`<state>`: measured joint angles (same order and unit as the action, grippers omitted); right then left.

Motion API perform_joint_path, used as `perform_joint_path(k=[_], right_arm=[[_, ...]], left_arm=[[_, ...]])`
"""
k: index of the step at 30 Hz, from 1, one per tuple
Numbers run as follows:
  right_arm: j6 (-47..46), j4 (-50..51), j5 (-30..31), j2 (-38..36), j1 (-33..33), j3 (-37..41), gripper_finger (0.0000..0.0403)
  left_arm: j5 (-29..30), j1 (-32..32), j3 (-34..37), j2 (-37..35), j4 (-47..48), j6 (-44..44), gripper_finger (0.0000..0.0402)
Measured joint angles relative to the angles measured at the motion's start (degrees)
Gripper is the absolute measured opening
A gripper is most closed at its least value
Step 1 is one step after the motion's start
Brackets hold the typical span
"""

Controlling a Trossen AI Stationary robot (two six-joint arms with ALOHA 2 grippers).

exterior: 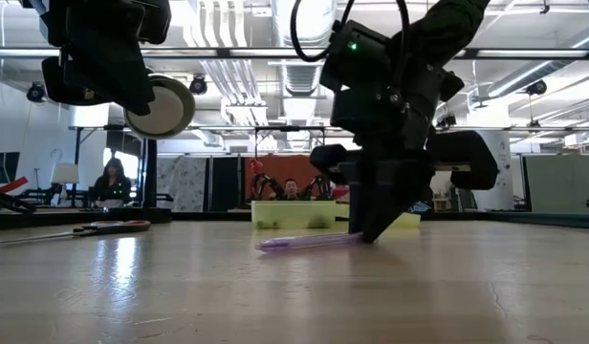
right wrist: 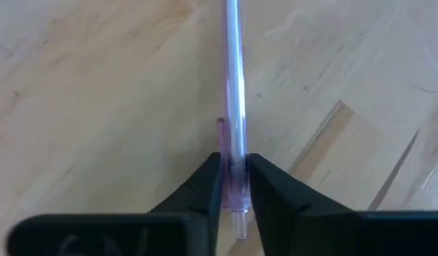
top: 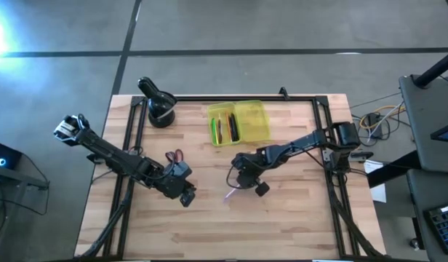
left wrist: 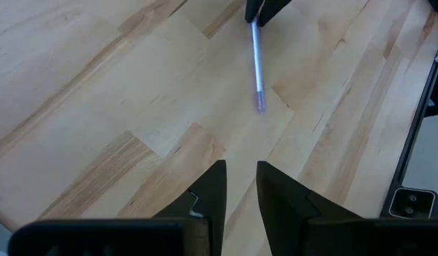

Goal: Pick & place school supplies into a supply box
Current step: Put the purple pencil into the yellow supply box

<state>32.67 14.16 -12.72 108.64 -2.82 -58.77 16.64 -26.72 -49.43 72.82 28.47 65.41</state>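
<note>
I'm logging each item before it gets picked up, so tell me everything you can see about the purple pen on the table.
The purple pen is a thin, see-through plastic stick with a clip near one end. It lies flat on the wooden table, just in front of the yellow box. The right claw is closing its two dark fingers around the pen at the clip end. Nothing else touches it.

Both arms are matte black, jointed and boxy, each tool (right wrist: 233,186) ending in two tapered dark fingers.
</note>
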Motion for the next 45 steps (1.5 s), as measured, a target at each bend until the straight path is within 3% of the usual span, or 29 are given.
perform_joint_path(k=[5,18,22,31,36,45], right_arm=[[0.7,3.2,-0.6,0.0,0.1,-0.8,0.0019],[1.2,4.9,-6.5,0.2,0.6,-4.0,0.0005],[-0.4,4.6,-12.8,0.2,1.9,-5.5,0.0005],[-1.2,4.6,-12.9,0.1,2.3,-6.0,0.0008],[0.4,2.9,-13.5,0.0,0.8,-6.6,0.0039],[0.9,0.4,-11.8,0.2,0.3,-5.6,0.0156]], left_arm=[[0.0,0.0,0.0,0.0,0.0,0.0,0.0062],[0.1,0.0,0.0,0.0,0.0,0.0,0.0062],[0.1,0.0,0.0,0.0,0.0,-0.1,0.0062],[0.2,0.1,0.0,0.0,0.0,-0.6,0.0062],[0.7,0.1,0.0,0.0,0.2,-0.6,0.0062],[1.4,0.1,0.0,0.0,0.3,-0.5,0.0062]])
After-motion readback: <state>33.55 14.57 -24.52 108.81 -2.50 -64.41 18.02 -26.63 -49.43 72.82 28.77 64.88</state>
